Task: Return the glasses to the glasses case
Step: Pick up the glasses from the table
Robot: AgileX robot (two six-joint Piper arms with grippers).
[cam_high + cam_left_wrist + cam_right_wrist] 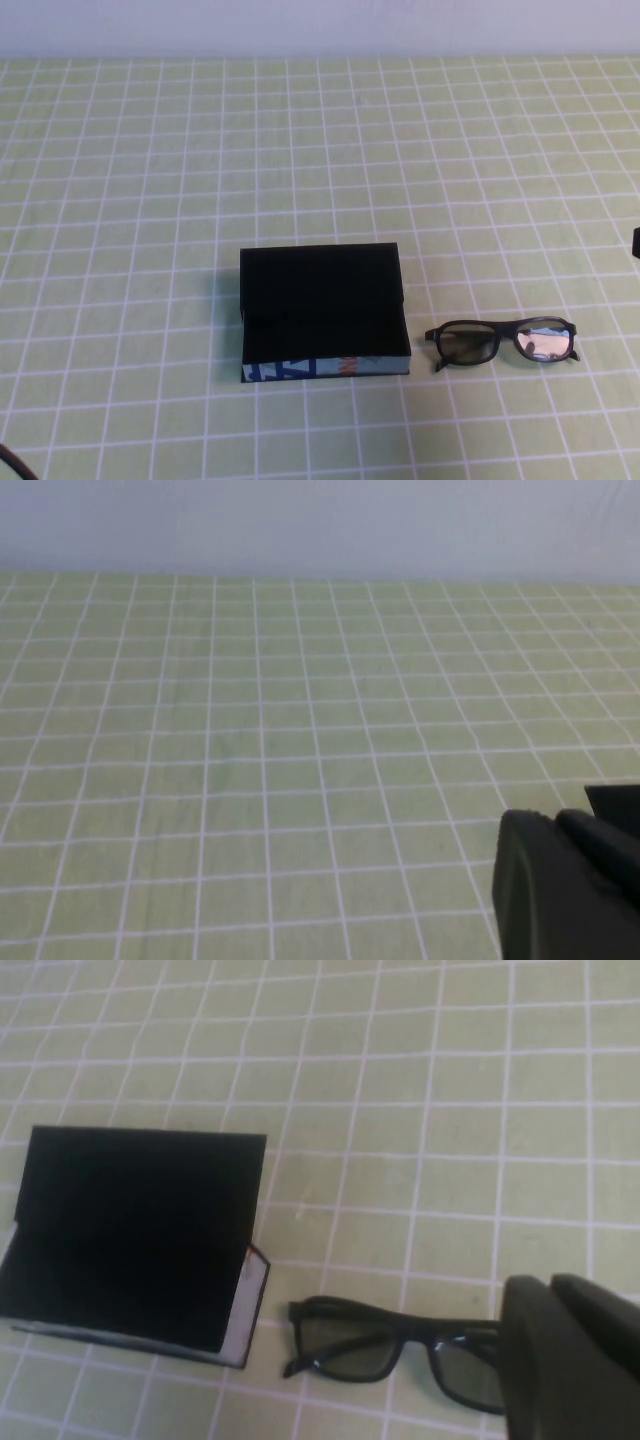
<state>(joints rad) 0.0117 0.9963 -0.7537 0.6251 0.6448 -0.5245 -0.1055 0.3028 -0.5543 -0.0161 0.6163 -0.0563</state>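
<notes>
Right gripper (570, 1360) above black thick-rimmed glasses (505, 343); left gripper (565, 885) apart.

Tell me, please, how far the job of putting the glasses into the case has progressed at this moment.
Done: the glasses case lies open. In hand: nothing; the glasses rest on the green checked cloth to the case's right, apart from it. The right gripper hovers near them, holding nothing; the left gripper is over bare cloth, away from both. Left: grasp the glasses, then place them inside.
</notes>
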